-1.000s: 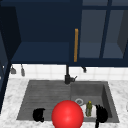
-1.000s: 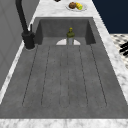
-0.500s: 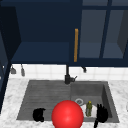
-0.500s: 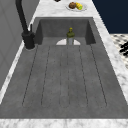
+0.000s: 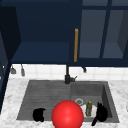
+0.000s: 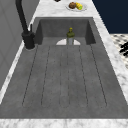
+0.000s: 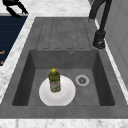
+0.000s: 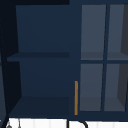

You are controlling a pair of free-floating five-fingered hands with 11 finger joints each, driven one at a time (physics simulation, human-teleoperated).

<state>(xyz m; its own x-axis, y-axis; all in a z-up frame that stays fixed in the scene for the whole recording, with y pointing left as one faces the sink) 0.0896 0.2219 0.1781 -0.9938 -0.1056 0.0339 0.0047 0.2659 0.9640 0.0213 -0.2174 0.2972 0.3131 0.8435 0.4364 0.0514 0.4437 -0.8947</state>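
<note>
Bottle [image 7: 54, 81] upright on white plate [image 7: 67, 96], right hand [image 5: 101, 113] spread in front of the counter, left hand [image 5: 38, 115] curled.

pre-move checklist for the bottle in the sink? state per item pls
1. Bottle upright on plate: ok.
2. Plate flat in basin, beside drain: ok.
3. Right hand away from bottle, fingers straight, holding nothing: ok.
4. Right hand touching bottle: no.
5. Left hand away from bottle, in front of the sink: ok.
6. Front view of the sink's front edge blocked by red ball: not ok.
</note>
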